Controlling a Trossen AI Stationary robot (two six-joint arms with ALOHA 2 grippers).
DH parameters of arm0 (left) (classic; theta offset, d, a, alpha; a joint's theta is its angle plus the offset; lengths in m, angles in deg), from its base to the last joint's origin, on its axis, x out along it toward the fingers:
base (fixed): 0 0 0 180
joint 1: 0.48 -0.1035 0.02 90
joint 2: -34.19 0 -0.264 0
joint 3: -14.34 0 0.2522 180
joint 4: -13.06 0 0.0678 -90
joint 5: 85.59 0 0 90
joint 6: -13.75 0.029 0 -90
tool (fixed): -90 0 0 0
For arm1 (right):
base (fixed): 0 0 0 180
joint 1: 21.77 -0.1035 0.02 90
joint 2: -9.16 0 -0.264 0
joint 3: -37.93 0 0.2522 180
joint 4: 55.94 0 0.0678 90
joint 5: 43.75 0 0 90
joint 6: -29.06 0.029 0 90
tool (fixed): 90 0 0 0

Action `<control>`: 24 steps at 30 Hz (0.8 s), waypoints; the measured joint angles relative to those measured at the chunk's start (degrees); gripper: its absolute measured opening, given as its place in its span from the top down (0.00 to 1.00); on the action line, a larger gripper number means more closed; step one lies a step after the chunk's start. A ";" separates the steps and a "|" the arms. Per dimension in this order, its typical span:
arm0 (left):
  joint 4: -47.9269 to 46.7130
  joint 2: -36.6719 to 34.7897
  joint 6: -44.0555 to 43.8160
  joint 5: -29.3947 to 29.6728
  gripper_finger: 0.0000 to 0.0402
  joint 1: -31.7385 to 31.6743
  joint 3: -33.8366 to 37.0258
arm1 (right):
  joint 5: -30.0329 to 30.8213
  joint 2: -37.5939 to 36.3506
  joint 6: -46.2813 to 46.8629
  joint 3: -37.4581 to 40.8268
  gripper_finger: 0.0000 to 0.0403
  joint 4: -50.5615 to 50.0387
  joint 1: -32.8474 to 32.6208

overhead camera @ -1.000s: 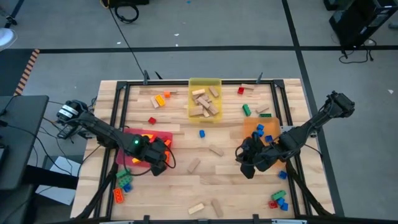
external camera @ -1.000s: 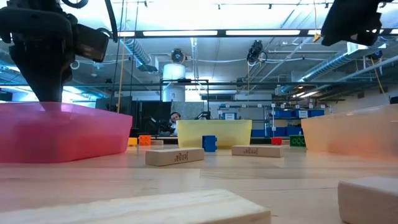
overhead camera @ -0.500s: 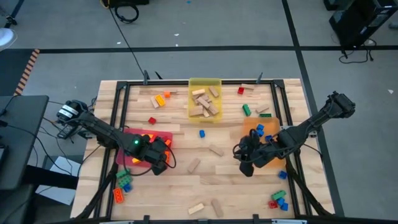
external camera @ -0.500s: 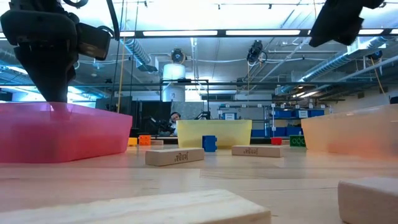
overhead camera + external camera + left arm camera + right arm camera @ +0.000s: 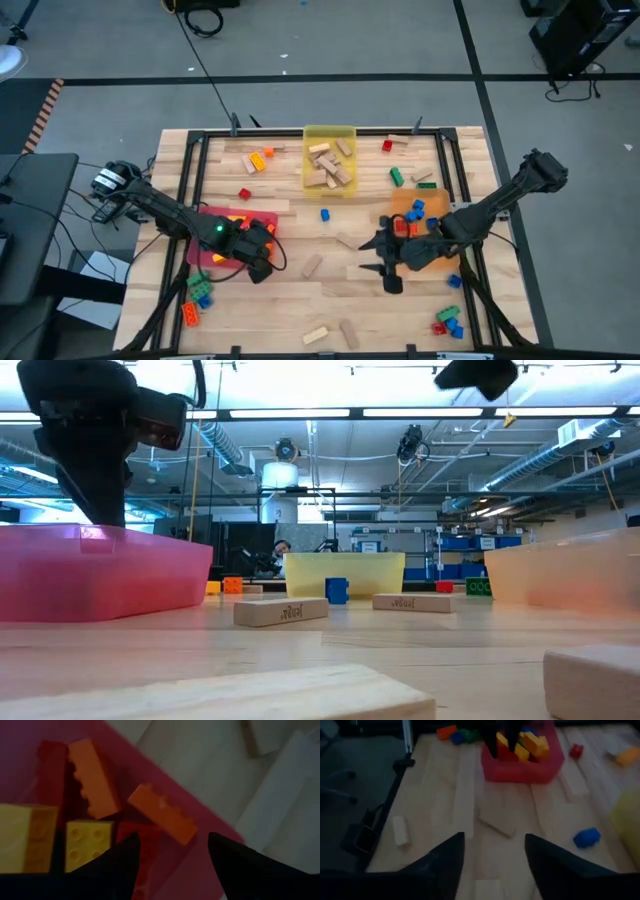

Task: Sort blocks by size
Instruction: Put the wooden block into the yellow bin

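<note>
Left end effector [image 5: 262, 262] stands wide and empty over the red tray [image 5: 203, 246] at frame left, right end effector [image 5: 385, 270] likewise wide at centre-right; we judge sorting partial, many blocks [image 5: 331, 167] loose on the surface [image 5: 300, 300].

Legible text: "Jenga" on wooden blocks.

L arm was seen reaching from frame's left edge toward lower centre-left, left gripper [image 5: 262, 268] pointed down, fingers [image 5: 122, 865] spread apart, nothing held. R arm was stretched from right edge to centre-right, right gripper [image 5: 378, 262] raised, fingers [image 5: 445, 865] parted, empty.
</note>
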 joint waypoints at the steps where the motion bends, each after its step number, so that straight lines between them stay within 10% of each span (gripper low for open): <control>1: 0.64 0.00 0.01 0.00 0.40 0.00 0.00 | -0.17 1.23 -1.95 0.00 0.41 1.08 -0.05; 9: 4.85 0.00 0.03 -0.03 0.40 0.01 0.00 | -11.35 15.82 -10.48 0.00 0.23 13.83 -1.53; 24: 8.27 0.00 0.09 -0.09 0.40 0.04 -0.02 | -17.19 36.82 -18.17 -0.02 0.28 44.31 -5.25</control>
